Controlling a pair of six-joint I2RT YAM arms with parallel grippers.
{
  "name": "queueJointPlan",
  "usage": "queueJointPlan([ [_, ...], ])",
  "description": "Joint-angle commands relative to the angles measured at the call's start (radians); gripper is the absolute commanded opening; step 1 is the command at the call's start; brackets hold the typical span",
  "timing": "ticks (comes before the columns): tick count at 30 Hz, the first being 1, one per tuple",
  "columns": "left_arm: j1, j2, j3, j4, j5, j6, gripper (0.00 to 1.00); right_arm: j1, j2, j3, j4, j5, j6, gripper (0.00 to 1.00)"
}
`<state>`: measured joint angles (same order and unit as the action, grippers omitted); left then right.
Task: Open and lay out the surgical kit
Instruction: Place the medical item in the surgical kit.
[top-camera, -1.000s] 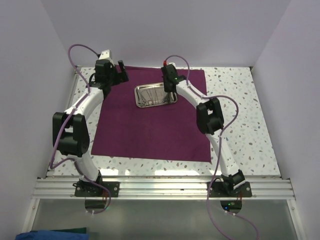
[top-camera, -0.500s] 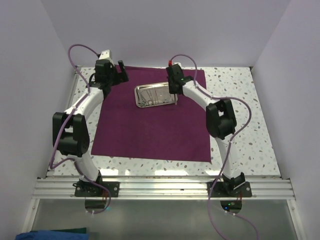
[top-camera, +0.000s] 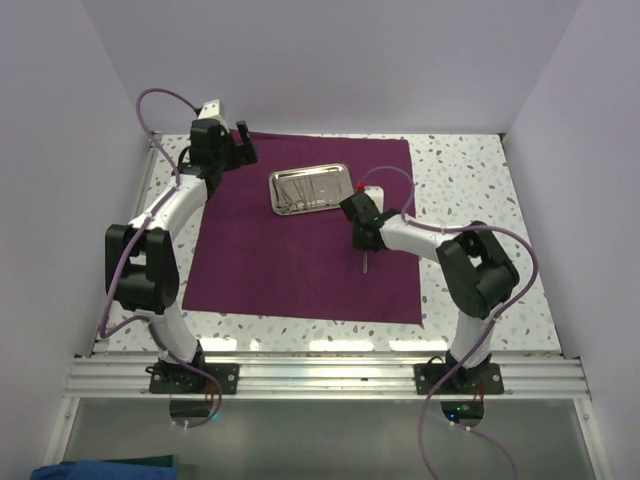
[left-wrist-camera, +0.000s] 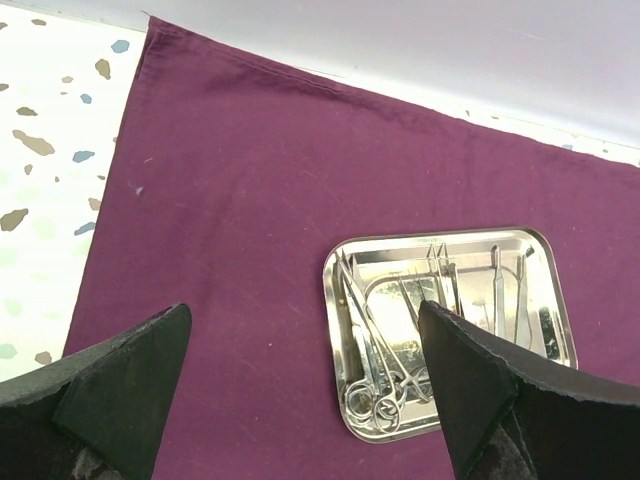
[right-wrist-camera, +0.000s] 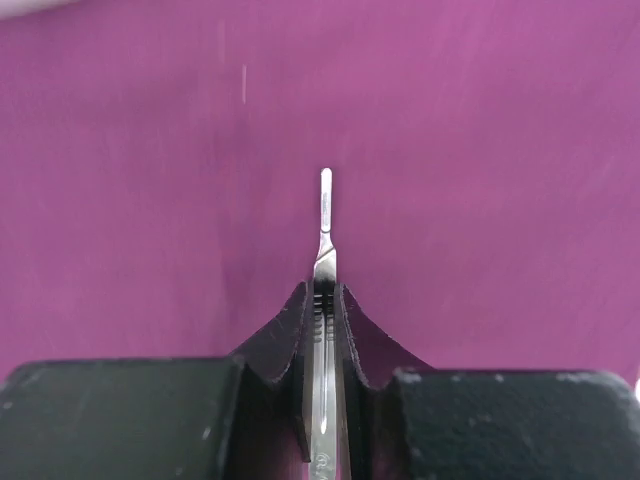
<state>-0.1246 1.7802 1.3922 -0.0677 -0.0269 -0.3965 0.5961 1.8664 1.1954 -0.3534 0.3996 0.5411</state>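
The maroon cloth wrap lies spread flat on the speckled table. The steel tray sits on its far middle and holds several silver instruments, among them ring-handled forceps and tweezers. My right gripper is shut on a thin silver scalpel handle and holds it over the cloth, to the near right of the tray. The handle's tip points toward the far edge. My left gripper is open and empty at the cloth's far left corner, its fingers wide apart with the tray in sight.
White walls close in the table on the left, back and right. The cloth's far edge runs close to the back wall. Speckled tabletop shows to the right of the cloth. The arm bases sit on a metal rail at the near edge.
My right gripper has moved from above the tray's right end toward the near right, carrying the scalpel handle out over the cloth. The left arm has not moved.
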Motion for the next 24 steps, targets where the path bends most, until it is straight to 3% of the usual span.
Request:
queueJointPlan([
  [1,0.008,-0.019,-0.016,0.051,0.019,0.012,1.00,0.050,-0.076,-0.084,0.053,0.062,0.118,0.00],
  [6,0.008,-0.039,-0.025,0.049,0.010,0.013,1.00,0.090,-0.059,-0.117,0.010,0.056,0.168,0.00],
  [10,0.006,-0.041,-0.028,0.049,0.008,0.013,1.00,0.105,-0.079,-0.082,-0.044,0.120,0.165,0.55],
  [11,0.006,-0.041,-0.028,0.049,0.010,0.013,1.00,0.106,-0.087,-0.068,-0.056,0.157,0.161,0.59],
  [19,0.008,-0.030,-0.027,0.052,0.022,0.007,1.00,0.107,-0.064,0.217,-0.131,0.243,0.056,0.64],
  [24,0.006,-0.028,-0.027,0.051,0.019,0.010,1.00,0.100,0.160,0.499,-0.182,0.291,-0.027,0.64],
])
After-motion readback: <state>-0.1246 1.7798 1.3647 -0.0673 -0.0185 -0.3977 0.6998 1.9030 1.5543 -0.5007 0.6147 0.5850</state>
